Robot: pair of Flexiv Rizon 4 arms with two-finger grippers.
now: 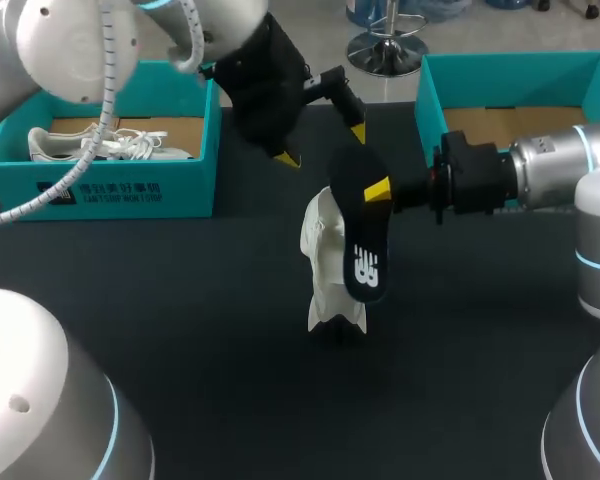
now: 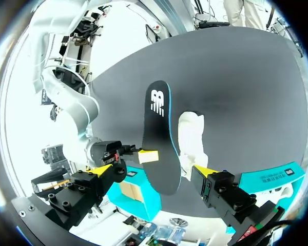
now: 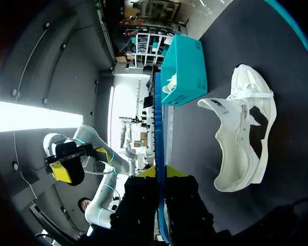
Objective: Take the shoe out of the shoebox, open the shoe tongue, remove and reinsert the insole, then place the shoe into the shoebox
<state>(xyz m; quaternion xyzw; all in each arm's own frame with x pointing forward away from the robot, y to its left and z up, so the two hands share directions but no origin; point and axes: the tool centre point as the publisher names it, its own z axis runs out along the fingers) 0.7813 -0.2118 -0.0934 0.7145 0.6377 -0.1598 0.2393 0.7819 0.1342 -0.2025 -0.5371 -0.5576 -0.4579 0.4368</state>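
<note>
A white shoe [image 1: 328, 268] lies on the dark table, its opening turned toward my right gripper; it also shows in the left wrist view [image 2: 191, 137] and the right wrist view [image 3: 244, 136]. My right gripper [image 1: 379, 189] is shut on the forefoot of a black insole [image 1: 361, 232], which hangs in the air just beside and above the shoe. Edge-on, the insole [image 3: 159, 148] sits between the right gripper's [image 3: 160, 173] fingers. My left gripper [image 1: 323, 145] hovers open behind the insole [image 2: 156, 128], holding nothing; its fingertips [image 2: 100, 169] stand wide apart.
A teal shoebox [image 1: 130, 190] at the back left holds a second white shoe [image 1: 100, 143]. Another teal box [image 1: 435, 95] stands at the back right, behind my right arm.
</note>
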